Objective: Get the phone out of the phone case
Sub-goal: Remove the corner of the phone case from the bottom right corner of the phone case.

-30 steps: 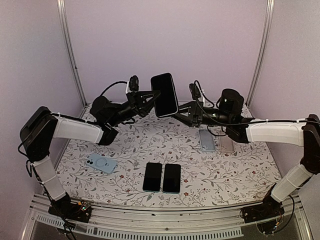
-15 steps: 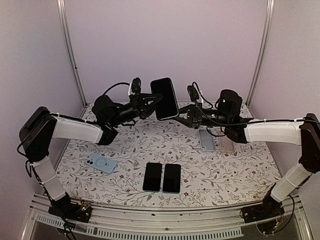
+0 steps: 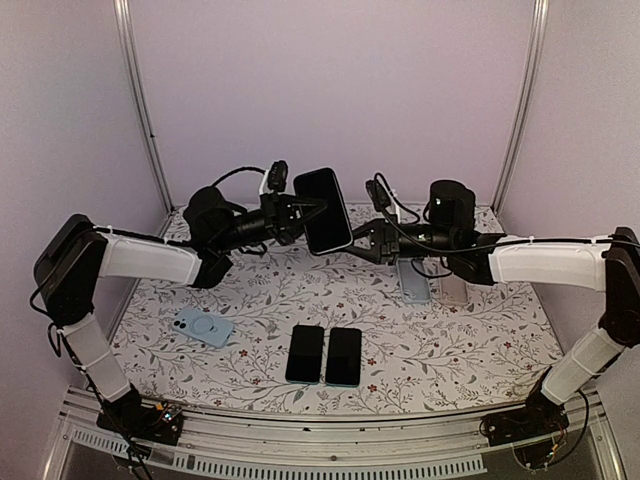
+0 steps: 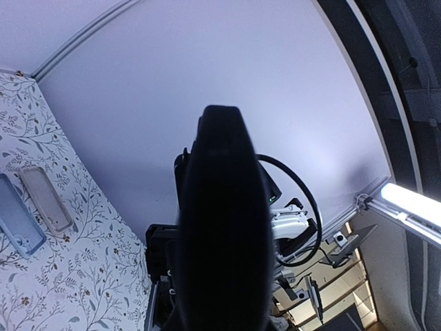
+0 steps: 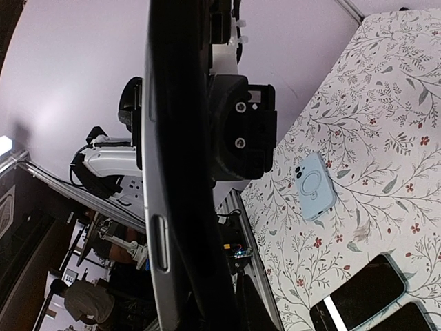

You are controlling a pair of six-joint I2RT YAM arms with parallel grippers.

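The cased phone (image 3: 322, 210) hangs above the surface (image 3: 450, 340), lower and more tilted than a second ago. Your left end effector (image 3: 297, 211) pinches its left edge, and your right end effector (image 3: 362, 232) pinches its lower corner. You're likely braced to start peeling.

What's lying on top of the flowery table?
Two dark phones side by side, a light blue case, plus a grey-blue case and a clear case, their far ends hidden under the right arm. The held phone is up in the air, not on it.
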